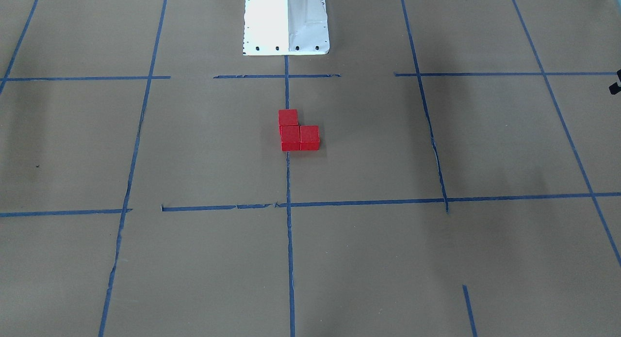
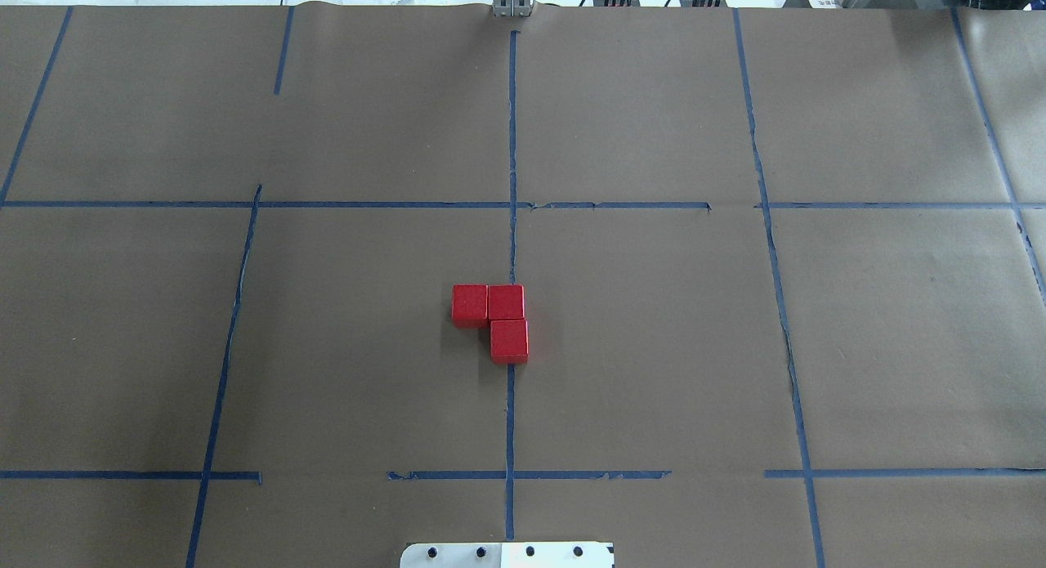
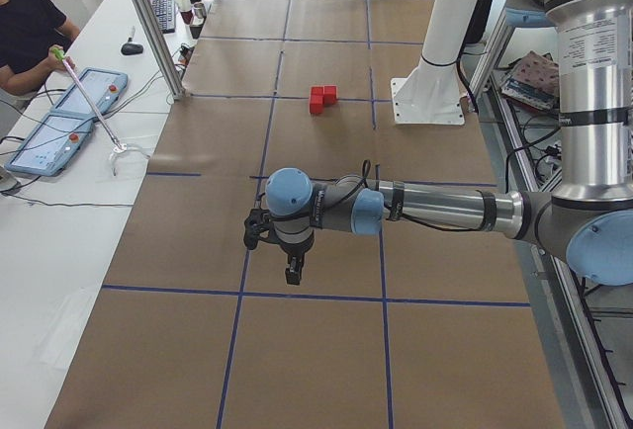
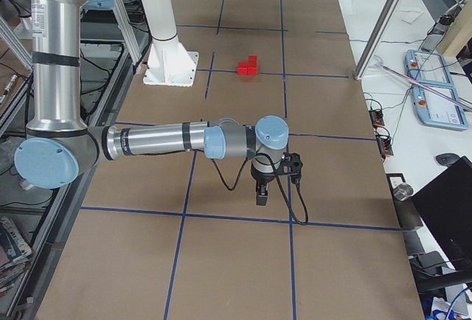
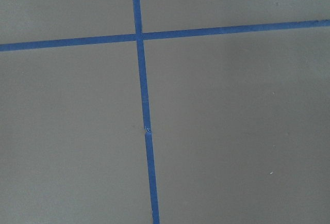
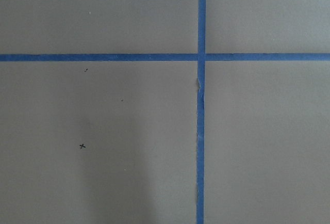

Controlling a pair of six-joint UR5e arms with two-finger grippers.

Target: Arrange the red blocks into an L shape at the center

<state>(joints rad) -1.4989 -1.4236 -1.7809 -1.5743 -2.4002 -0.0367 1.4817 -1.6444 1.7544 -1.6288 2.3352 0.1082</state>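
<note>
Three red blocks (image 1: 298, 132) sit touching in an L shape in the center cell (image 1: 364, 143), on its vertical blue tape line. In the overhead view the red blocks (image 2: 494, 315) have two in a row and one below the right one. They also show far off in the left side view (image 3: 322, 98) and the right side view (image 4: 248, 66). My left gripper (image 3: 295, 273) hangs over bare paper far from them, and so does my right gripper (image 4: 262, 195). I cannot tell whether either is open or shut. Both wrist views show only paper and tape.
A white post with a base (image 1: 286, 26) plate stands behind the center cell. A metal post (image 3: 148, 24) stands at the table's far edge. An operator (image 3: 30, 24) sits at a side table with pendants (image 3: 69, 118).
</note>
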